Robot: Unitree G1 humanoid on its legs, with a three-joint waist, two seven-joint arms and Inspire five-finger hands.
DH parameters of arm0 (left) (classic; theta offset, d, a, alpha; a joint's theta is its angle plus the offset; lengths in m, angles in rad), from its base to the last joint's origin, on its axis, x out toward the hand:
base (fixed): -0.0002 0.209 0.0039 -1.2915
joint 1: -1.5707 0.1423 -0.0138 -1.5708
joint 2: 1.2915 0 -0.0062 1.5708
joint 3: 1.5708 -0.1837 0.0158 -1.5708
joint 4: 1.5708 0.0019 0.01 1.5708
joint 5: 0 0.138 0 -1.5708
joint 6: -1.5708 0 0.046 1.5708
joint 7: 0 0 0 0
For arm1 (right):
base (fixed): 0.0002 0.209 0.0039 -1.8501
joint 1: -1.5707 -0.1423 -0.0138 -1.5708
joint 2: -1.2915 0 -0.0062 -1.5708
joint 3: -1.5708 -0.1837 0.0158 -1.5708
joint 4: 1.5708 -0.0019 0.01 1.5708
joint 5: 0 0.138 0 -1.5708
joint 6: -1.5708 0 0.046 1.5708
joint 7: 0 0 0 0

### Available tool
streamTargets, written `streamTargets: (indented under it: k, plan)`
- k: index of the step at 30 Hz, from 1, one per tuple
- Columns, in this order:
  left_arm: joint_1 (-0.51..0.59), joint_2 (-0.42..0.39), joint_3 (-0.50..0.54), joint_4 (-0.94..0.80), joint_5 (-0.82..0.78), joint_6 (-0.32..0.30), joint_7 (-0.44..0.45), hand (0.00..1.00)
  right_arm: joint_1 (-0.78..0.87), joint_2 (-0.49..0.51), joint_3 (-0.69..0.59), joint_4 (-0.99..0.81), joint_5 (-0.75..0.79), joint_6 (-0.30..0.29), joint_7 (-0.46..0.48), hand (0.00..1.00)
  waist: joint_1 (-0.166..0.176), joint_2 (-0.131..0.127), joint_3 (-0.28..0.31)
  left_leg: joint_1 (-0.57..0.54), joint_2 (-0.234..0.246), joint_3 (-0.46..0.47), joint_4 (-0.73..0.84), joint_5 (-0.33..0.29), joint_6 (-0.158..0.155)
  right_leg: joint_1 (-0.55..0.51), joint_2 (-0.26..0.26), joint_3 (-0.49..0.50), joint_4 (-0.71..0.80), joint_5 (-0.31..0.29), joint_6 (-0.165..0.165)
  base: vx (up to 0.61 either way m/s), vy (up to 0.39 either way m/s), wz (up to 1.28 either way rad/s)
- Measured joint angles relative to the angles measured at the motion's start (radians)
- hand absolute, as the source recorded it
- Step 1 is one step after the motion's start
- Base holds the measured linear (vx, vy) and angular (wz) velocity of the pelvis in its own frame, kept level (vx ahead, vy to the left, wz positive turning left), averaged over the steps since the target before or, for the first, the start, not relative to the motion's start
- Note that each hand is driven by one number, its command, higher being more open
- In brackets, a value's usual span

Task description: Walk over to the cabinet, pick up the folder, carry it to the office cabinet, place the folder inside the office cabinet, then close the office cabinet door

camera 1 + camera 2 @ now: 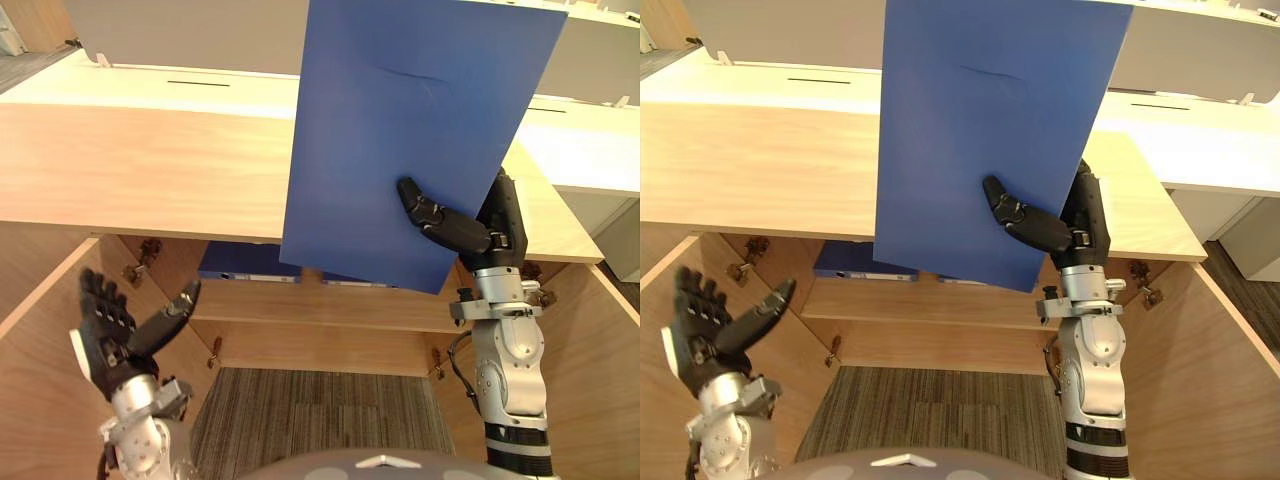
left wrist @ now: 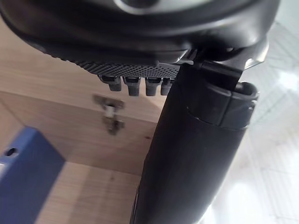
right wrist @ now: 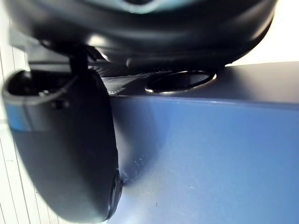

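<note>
A large blue folder point(image 1: 420, 130) is held upright above the wooden cabinet top point(image 1: 140, 170). My right hand point(image 1: 470, 232) pinches its lower right corner, thumb on the near face and fingers behind it; the same folder point(image 3: 210, 158) shows close up in the right wrist view. My left hand point(image 1: 115, 330) hangs open at the lower left, fingers straight and thumb spread, holding nothing. Below the top, the cabinet stands open, with a shelf point(image 1: 330, 305) inside.
Other blue binders point(image 1: 245, 265) lie on the shelf under the top, one binder point(image 2: 23, 172) showing in the left wrist view. Open wooden doors point(image 1: 45, 370) flank both sides, with hinges point(image 1: 145, 255). Grey divider panels stand behind. Grey carpet point(image 1: 320, 420) lies below.
</note>
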Motion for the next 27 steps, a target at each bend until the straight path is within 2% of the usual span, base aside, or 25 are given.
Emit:
streamTargets:
  k: [8, 14, 21, 27]
  plan:
    - [-0.008, 0.011, 0.007, 0.435, 0.098, 0.061, -0.029, 1.00, 0.002, -0.018, 0.024, -0.013, -0.005, 0.000, -0.007, 0.00, 0.007, 0.009, -0.006, -0.014, -0.003, -0.003, 0.000, 0.000, 0.000, -0.012, -0.004, -0.004, 0.000, 0.000, 0.000, 0.00, 0.000, 0.01]
    - [-0.035, 0.021, 0.018, 0.798, 0.119, 0.089, -0.032, 1.00, 0.014, -0.085, 0.169, -0.013, -0.038, 0.000, -0.009, 0.00, 0.009, 0.011, -0.005, -0.007, -0.002, 0.004, 0.000, 0.000, 0.000, -0.012, -0.003, 0.003, 0.005, 0.000, 0.000, -0.02, -0.003, -0.03]
    - [-0.072, 0.094, 0.000, 0.981, 0.162, 0.097, -0.052, 1.00, 0.014, -0.201, 0.381, -0.006, -0.110, -0.005, 0.032, 0.00, 0.013, 0.027, 0.005, 0.006, 0.000, 0.017, 0.001, 0.000, 0.000, -0.012, -0.003, 0.018, 0.014, 0.000, 0.000, -0.05, -0.001, -0.06]
    - [-0.105, 0.161, -0.070, 1.096, 0.184, 0.097, -0.057, 1.00, -0.003, -0.312, 0.549, 0.168, -0.211, -0.021, 0.055, 0.00, 0.019, 0.032, 0.013, -0.022, 0.004, 0.032, 0.001, 0.000, 0.000, -0.048, 0.003, 0.032, 0.016, 0.001, 0.000, -0.03, -0.007, -0.07]
